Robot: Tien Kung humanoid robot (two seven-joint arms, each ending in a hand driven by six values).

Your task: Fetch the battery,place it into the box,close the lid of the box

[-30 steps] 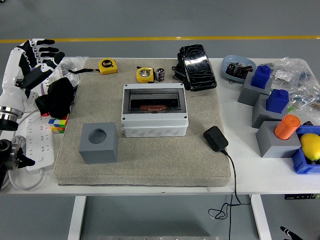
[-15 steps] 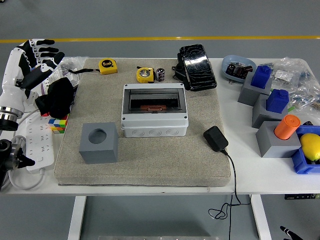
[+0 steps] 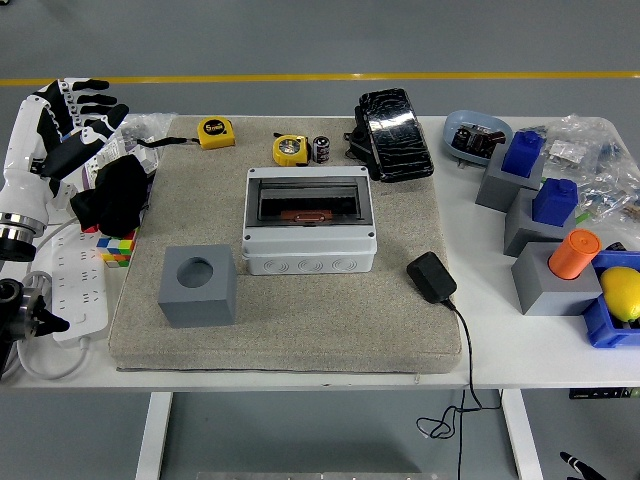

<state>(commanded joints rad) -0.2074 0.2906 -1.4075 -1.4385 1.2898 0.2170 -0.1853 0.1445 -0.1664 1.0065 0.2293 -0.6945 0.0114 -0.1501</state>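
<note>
A small black battery [image 3: 321, 149] stands upright on the grey mat [image 3: 290, 310], behind the box and right of a yellow tape measure [image 3: 290, 150]. The grey box [image 3: 309, 230] sits mid-mat with its clear lid down over a dark interior. My left hand [image 3: 72, 118] is raised at the far left edge, fingers spread and empty, far from the battery. The right hand is out of view.
A second yellow tape measure [image 3: 216, 132], a black pouch [image 3: 394, 134], a grey cube with a hole [image 3: 198, 285] and a black power adapter [image 3: 431, 277] lie on the mat. Grey and blue blocks [image 3: 535, 215], an orange cylinder [image 3: 573, 254] and a lemon [image 3: 622, 293] crowd the right. A black cloth [image 3: 118, 193] and power strip [image 3: 75, 285] lie left.
</note>
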